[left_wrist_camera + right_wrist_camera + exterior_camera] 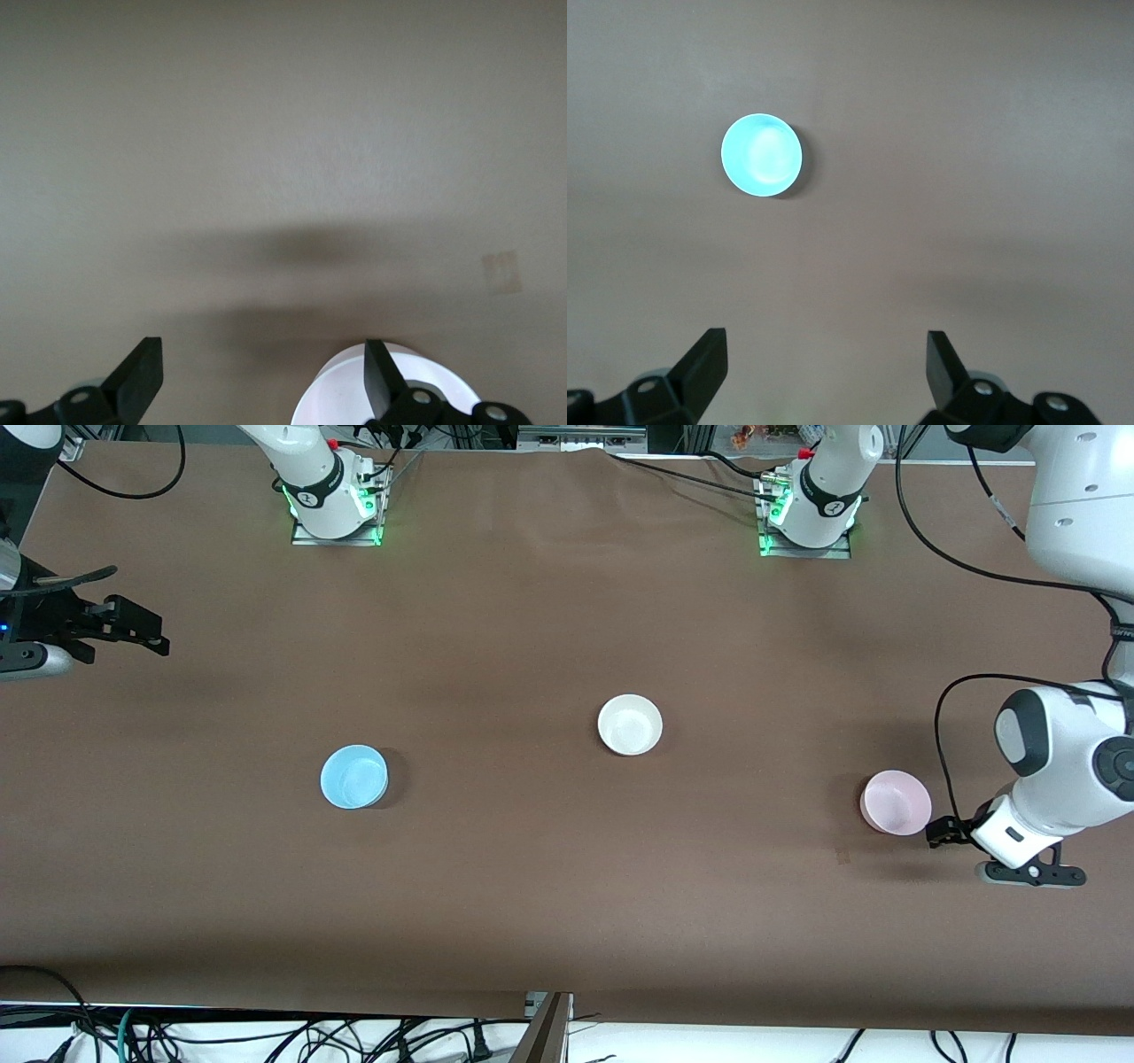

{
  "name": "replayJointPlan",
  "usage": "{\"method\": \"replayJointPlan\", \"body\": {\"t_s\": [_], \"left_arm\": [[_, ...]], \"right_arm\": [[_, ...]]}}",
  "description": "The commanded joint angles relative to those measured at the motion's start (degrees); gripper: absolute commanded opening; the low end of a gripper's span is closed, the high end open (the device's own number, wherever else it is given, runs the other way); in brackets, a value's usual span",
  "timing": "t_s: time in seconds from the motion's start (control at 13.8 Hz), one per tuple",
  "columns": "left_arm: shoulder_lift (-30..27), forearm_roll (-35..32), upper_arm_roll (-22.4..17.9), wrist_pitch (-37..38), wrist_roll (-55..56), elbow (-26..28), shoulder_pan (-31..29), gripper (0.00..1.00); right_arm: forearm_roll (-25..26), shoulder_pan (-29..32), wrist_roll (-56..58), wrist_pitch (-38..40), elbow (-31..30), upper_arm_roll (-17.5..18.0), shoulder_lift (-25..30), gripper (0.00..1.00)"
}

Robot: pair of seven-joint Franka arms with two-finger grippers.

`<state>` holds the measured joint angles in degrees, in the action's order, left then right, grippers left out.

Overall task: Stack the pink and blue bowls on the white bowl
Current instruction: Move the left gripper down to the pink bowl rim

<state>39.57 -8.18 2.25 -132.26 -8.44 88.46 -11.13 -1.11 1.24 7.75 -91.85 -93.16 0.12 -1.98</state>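
You have a wide brown table (532, 886) with a matte cloth-like top, both arm bases along its edge farthest from the front camera. Three small round glossy bowls sit well apart: the white bowl (630, 724) near the middle, the blue bowl (354, 777) toward the right arm's end, the pink bowl (897, 802) toward the left arm's end.

Your left gripper (946, 832) is low, just beside the pink bowl, fingers spread wide and holding nothing; in the left wrist view one fingertip (379, 372) overlaps that bowl's pale rim (341, 398), so the bowl lies right at the fingers. That arm is clearly nearer its bowl.

Your right gripper (133, 624) waits at the table's right-arm end, fingers wide open and empty, with the blue bowl (762, 153) well ahead of the fingertips (709, 354). Being round, the bowls have no long axis, so any rim approach should do.
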Motion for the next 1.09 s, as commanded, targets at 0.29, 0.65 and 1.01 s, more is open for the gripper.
{"method": "replayJointPlan", "body": {"t_s": [0.29,0.65,1.01], "left_arm": [[-0.11,1.31,1.52,2.35,-8.61,6.37,-3.54,1.0],[-0.11,2.73,1.97,2.62,-14.82,6.99,-3.37,0.29],[-0.11,2.73,1.97,2.62,-16.96,6.99,-3.55,0.0]], "right_arm": [[0.84,0.08,0.78,0.8,0.78,0.23,-0.22,0.99],[0.84,0.08,0.78,0.8,0.78,0.23,-0.31,0.99],[0.84,0.08,0.78,0.8,0.78,0.23,-0.31,0.99]]}}
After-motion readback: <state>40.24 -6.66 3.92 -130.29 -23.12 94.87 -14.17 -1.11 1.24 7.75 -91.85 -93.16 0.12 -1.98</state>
